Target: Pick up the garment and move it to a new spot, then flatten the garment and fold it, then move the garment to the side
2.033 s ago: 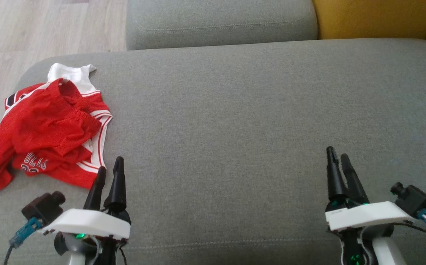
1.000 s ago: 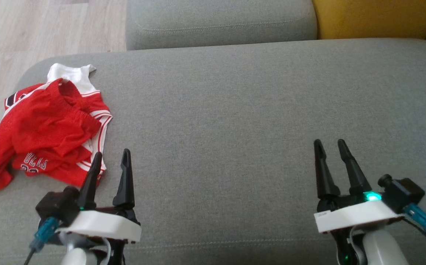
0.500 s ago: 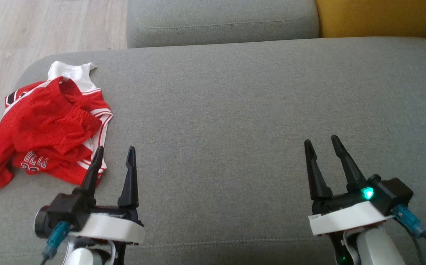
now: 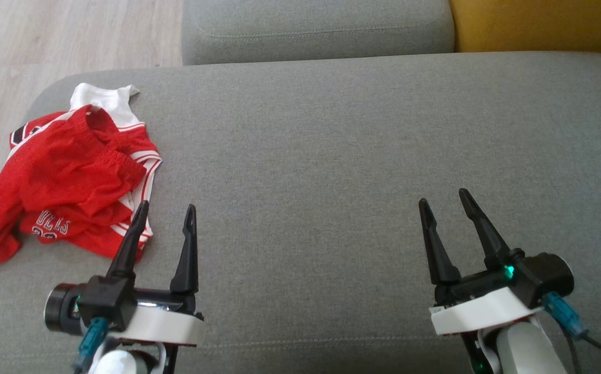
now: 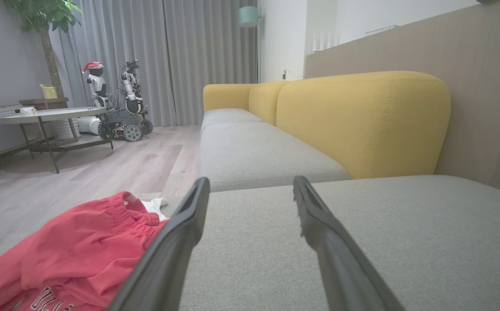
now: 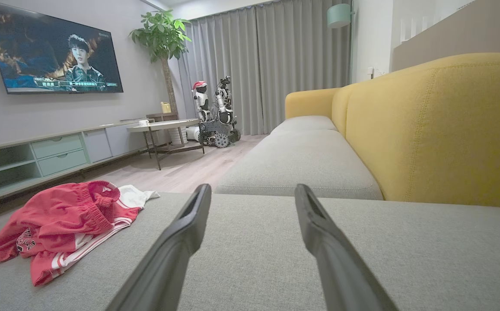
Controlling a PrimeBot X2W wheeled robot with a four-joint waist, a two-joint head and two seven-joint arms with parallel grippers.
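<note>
Red garment [image 4: 66,176] crumpled on sofa cushion [image 4: 331,156] left end, long axis running away from me, white end far. My left fingers [image 4: 187,249] apart just beside it, right fingers [image 4: 437,244] apart too. Right wrist view adds TV [image 6: 51,52].

Head view overhead, wrist views low, sharing grey cushion [image 4: 331,130]

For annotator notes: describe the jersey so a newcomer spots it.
On the grey sofa seat, look to its left end by the wood floor. The jersey lies crumpled there, beyond the left gripper. Red mesh, white striped trim and dark lettering set it apart from the plain grey.
</note>
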